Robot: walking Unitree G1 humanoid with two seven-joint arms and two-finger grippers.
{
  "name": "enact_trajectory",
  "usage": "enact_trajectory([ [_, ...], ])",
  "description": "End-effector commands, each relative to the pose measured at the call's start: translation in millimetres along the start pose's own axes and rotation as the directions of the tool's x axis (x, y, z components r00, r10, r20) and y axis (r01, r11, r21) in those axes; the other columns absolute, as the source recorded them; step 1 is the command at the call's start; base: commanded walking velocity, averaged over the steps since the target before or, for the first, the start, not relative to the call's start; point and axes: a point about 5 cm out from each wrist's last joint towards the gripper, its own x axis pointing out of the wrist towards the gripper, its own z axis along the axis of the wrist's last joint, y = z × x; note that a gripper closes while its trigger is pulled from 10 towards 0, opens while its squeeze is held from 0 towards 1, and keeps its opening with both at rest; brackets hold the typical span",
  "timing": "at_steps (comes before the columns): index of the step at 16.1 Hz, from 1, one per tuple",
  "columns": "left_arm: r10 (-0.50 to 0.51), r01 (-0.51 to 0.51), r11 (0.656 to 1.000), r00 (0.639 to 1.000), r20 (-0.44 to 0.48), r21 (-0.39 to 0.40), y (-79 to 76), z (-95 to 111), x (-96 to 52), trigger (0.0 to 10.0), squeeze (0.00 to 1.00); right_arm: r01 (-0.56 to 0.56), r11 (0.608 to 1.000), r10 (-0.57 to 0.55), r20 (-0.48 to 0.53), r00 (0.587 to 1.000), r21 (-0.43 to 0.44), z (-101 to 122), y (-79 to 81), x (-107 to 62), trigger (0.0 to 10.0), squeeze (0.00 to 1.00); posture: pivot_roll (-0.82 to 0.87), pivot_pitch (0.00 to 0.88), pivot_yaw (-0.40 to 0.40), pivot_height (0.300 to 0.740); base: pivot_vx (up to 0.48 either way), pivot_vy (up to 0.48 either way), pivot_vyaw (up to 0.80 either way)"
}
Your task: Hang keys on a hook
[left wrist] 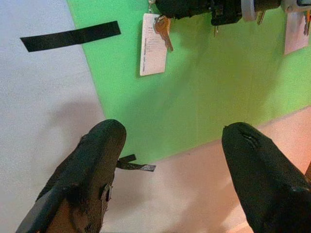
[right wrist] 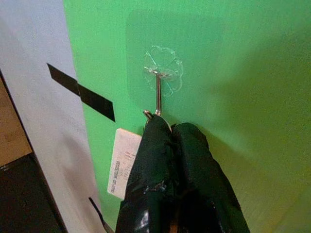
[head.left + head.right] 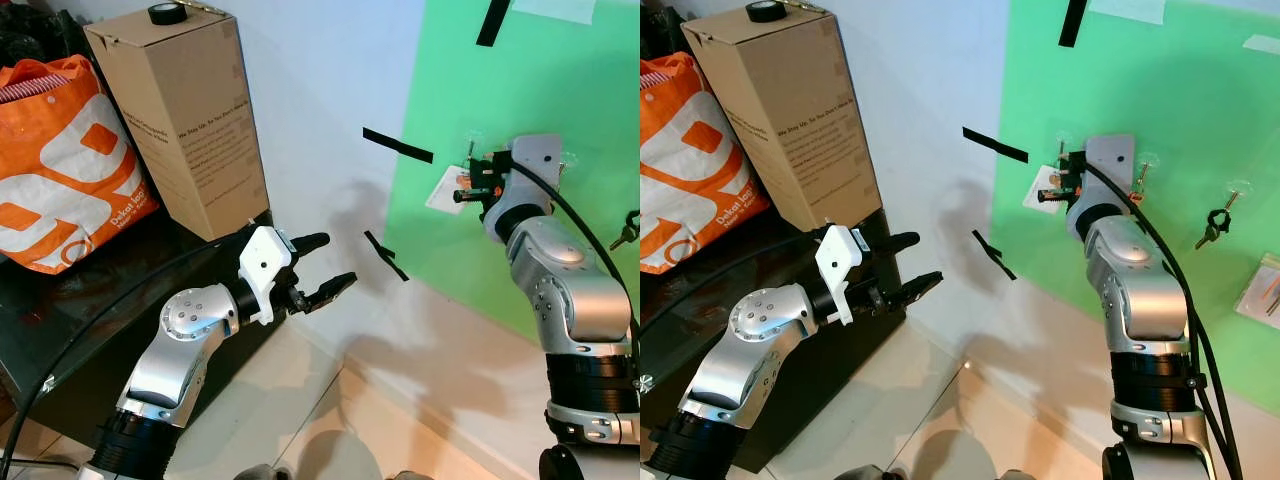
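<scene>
**Right gripper holds tagged keys at a wall hook**

A robot faces a white wall partly covered by a green sheet [image 3: 560, 80]. Its right arm reaches up to the sheet. The right gripper [image 2: 167, 124] has its two black fingers pressed together, pinched on the ring of the keys [image 1: 164, 30], directly below a clear stick-on hook [image 2: 159, 80] fixed to the green sheet. The fingertips sit at the lower, bent end of the hook's metal wire. Whether the ring is already over the hook cannot be told. A white tag [image 1: 152, 44] hangs down from the keys, flat against the sheet, beside the gripper.

The left gripper [image 3: 325, 268] is held out low in front of the wall, well apart from the hook, with its two fingers spread wide and nothing between them.

Further along the green sheet, to the robot's right, another clear hook carries a dark set of keys [image 3: 1212, 225]. Short strips of black tape [image 3: 397, 145] are stuck on the white wall and at the sheet's edge.

To the robot's left, a dark low cabinet [image 3: 60, 330] stands against the wall. On it are an orange shopping bag [image 3: 60, 165] and, just beside it, a tall brown cardboard box [image 3: 185, 110] with a roll of black tape [image 3: 167, 13] lying on top. The floor is pale tile [image 3: 300, 400].
</scene>
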Motion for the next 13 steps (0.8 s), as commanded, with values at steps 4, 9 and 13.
enact_trajectory([
  [4,-0.016,0.018,0.999,0.996,0.086,-0.027,-0.3,16.2,3.3,10.0,0.02,0.024,1.0,-0.024,-0.045,0.999,0.001,-10.9,-3.5,-4.9,6.4,0.0,-0.17,0.0,0.06,0.74,0.0,0.0,0.0],
  [9,0.011,-0.006,0.999,0.993,0.122,-0.035,4.8,23.4,5.9,10.0,0.02,0.004,1.0,-0.004,0.012,1.0,0.003,-2.6,-6.8,-14.6,10.0,1.0,-0.17,0.0,0.067,0.74,0.0,0.0,0.0],
  [13,0.038,-0.033,0.998,0.992,0.12,-0.045,6.7,23.1,4.2,10.0,0.01,-0.094,0.992,0.087,0.083,0.993,0.084,7.5,5.3,-35.6,10.0,1.0,-0.17,0.0,0.073,0.74,0.0,0.0,0.0],
])
